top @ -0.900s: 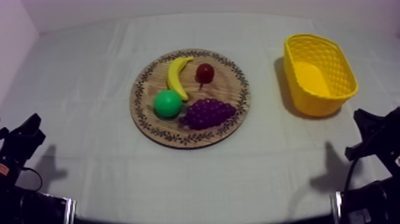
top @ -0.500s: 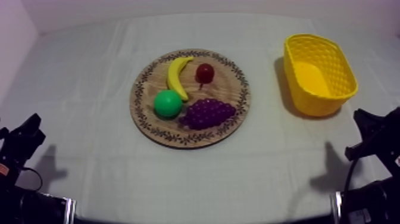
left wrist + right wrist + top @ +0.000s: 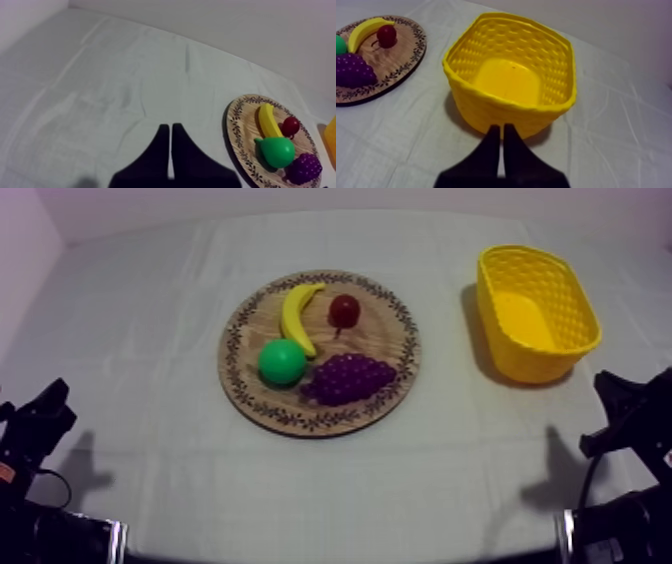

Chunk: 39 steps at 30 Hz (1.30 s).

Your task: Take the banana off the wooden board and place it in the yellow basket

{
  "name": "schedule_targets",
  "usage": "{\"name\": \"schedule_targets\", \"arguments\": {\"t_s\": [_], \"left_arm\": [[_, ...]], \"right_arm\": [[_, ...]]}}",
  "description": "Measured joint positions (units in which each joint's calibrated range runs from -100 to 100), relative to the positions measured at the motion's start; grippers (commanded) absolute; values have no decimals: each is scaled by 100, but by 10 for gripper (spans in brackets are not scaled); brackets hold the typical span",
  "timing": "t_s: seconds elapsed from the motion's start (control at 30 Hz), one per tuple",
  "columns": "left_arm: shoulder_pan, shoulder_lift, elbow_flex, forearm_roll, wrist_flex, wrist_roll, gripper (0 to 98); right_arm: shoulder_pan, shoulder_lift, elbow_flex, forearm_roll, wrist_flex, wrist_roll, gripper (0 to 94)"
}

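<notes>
one banana (image 3: 291, 318) lies on the wooden board (image 3: 385, 333), yellow basket (image 3: 535, 358) well apart.

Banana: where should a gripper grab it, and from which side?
Probably the banana at its middle, from above, gripped across its width: it lies flat on the board, the pear close at its near end, a gap to the small red fruit.

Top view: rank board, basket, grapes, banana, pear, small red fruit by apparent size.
1. board
2. basket
3. grapes
4. banana and pear: about alike, banana longer, pear fuller, so not ranked
5. small red fruit
</notes>
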Motion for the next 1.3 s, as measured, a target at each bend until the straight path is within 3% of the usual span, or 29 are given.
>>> {"name": "schedule_targets", "arguments": {"t_s": [0.93, 1.1, 1.3], "left_arm": [[0, 0, 0, 0, 0, 0, 1], [0, 0, 0, 0, 0, 0, 1], [0, 0, 0, 0, 0, 0, 1]], "right_arm": [[92, 269, -44, -44, 28, -102, 3], [381, 1204, -672, -418, -497, 292, 3], [846, 2810, -2051, -1104, -521, 945, 3]]}}
